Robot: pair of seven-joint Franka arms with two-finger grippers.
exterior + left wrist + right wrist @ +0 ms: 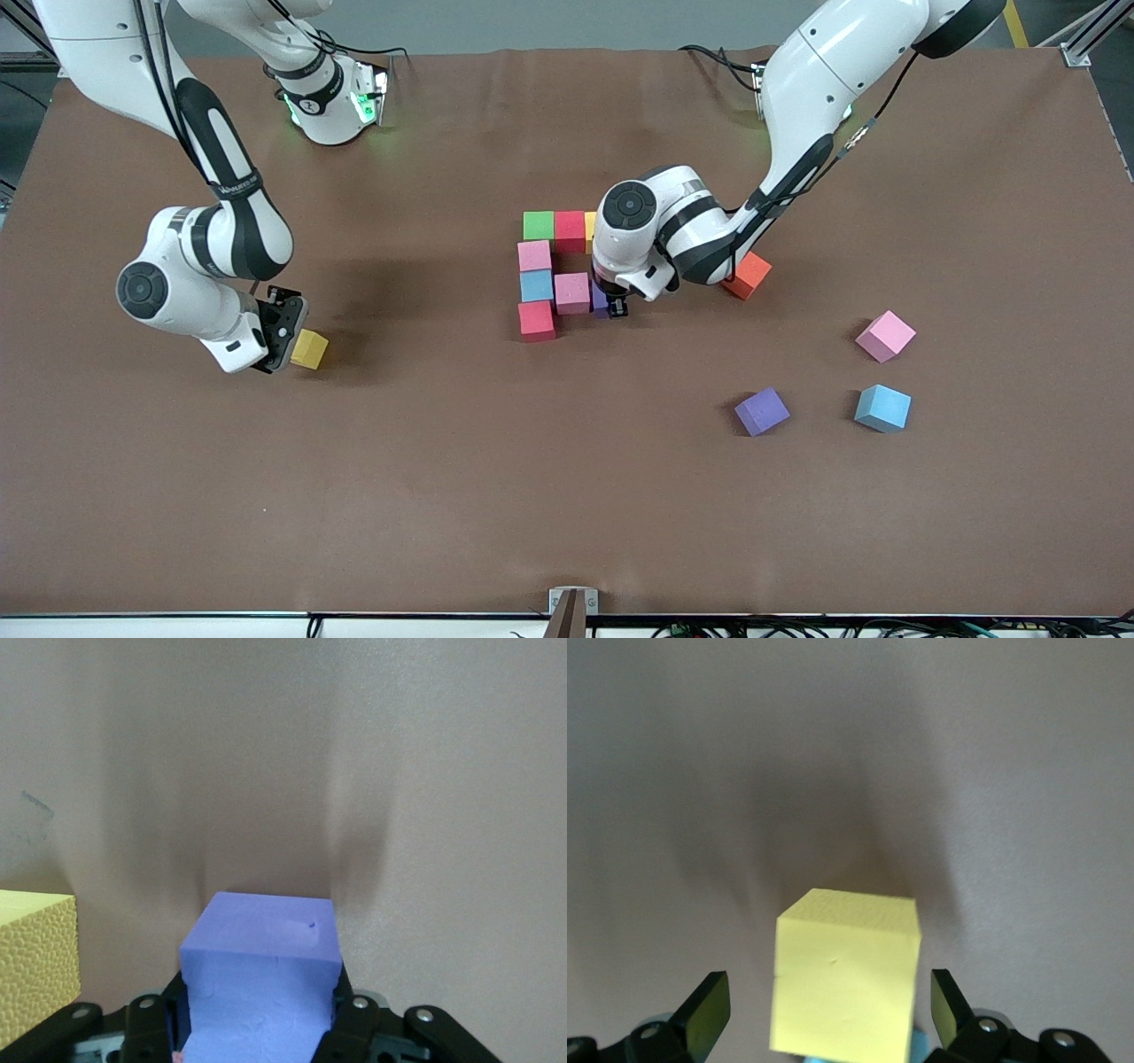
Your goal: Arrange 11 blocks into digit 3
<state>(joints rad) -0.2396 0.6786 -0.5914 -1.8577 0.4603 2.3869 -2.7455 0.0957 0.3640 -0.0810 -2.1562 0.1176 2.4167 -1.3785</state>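
Nearest the front camera, toward the left arm's end of the table (443, 496), lie a loose purple block (762, 411) and a light blue block (883, 408), with a loose pink block (885, 336) a little farther off. Toward the right arm's end, the right gripper (282, 330) stands low with its fingers spread wide on either side of a yellow block (309, 349), which sits between them without being gripped. In the middle, the partly built digit 3 starts with a red block (537, 320), then a light blue cube (536, 285) and a pink cube (572, 292) side by side, a pink one (534, 255) farther up, and a green block (538, 225) beside a red cube (570, 230) at the row farthest from the camera, where a sliver of yellow (590, 229) shows next to them. The left gripper (615, 305) is clamped on a purple cube (261, 983), held just beside the middle pink cube. An orange cube (749, 275) lies by the left arm
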